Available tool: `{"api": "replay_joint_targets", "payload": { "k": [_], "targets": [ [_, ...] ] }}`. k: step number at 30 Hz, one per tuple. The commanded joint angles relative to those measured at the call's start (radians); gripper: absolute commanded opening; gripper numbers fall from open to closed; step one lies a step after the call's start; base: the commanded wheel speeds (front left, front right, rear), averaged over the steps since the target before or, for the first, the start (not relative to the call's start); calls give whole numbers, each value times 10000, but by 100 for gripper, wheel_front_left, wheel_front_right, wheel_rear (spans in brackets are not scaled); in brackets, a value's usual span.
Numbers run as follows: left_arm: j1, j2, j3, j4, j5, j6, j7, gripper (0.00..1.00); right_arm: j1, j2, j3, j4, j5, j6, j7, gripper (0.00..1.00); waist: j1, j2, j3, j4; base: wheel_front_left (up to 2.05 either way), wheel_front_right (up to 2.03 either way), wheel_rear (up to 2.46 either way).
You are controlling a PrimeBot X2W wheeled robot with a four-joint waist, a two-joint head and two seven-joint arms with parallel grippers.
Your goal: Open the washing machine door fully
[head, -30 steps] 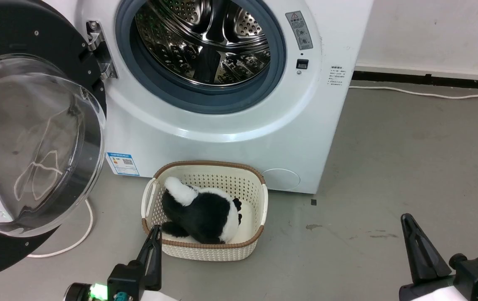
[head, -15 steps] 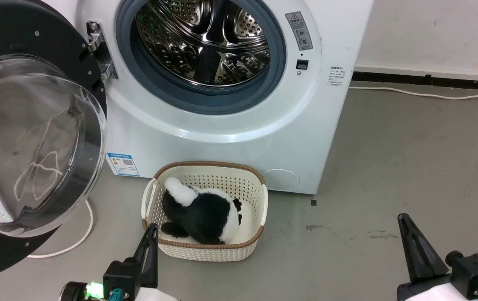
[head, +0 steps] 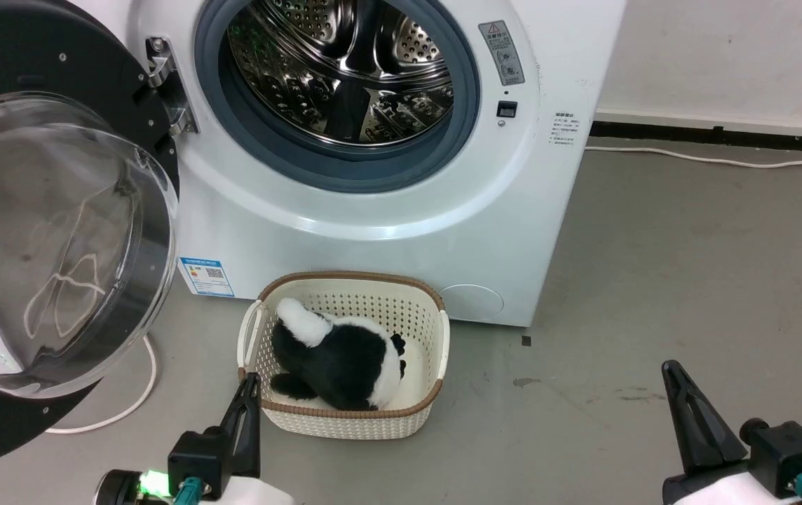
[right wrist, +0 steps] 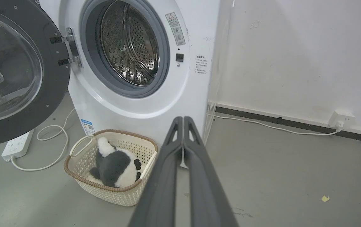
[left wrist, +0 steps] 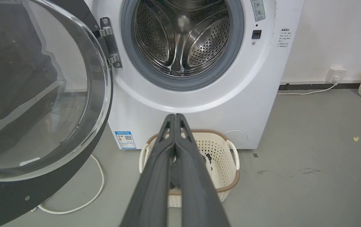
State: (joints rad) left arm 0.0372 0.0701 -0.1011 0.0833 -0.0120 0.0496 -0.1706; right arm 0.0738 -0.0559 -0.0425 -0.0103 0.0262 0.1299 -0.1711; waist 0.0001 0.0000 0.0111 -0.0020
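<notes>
Washing machine door (head: 50, 238) hangs swung wide, left of the washing machine (head: 373, 231), unmoved. Left gripper (head: 252, 384) and right gripper (head: 670, 372), jaws together and empty, have retreated slightly. Opening judged complete.

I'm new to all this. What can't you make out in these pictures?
Washing machine door: left part cut off by the head view's edge.
Plush toy: face turned away in the basket; in the left wrist view, the left fingers mostly cover it.
Blue sticker: print too small.
</notes>
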Motion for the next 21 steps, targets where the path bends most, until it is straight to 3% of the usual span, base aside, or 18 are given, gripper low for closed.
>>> {"api": "replay_joint_targets", "payload": {
  "k": [1, 21],
  "targets": [
    [-106, -51, 68, -75, 35, -51, 46, 0, -178, 20, 34, 16, -26, 3, 47, 0, 0, 0, -2, 1, 0, 0, 0],
    [-178, -91, 324, -281, 58, -172, 496, 0, -330, 30, 140, 40, -90, 4, 498, 0, 0, 0, -31, 6, 0, 0, 0]
  ]
}}
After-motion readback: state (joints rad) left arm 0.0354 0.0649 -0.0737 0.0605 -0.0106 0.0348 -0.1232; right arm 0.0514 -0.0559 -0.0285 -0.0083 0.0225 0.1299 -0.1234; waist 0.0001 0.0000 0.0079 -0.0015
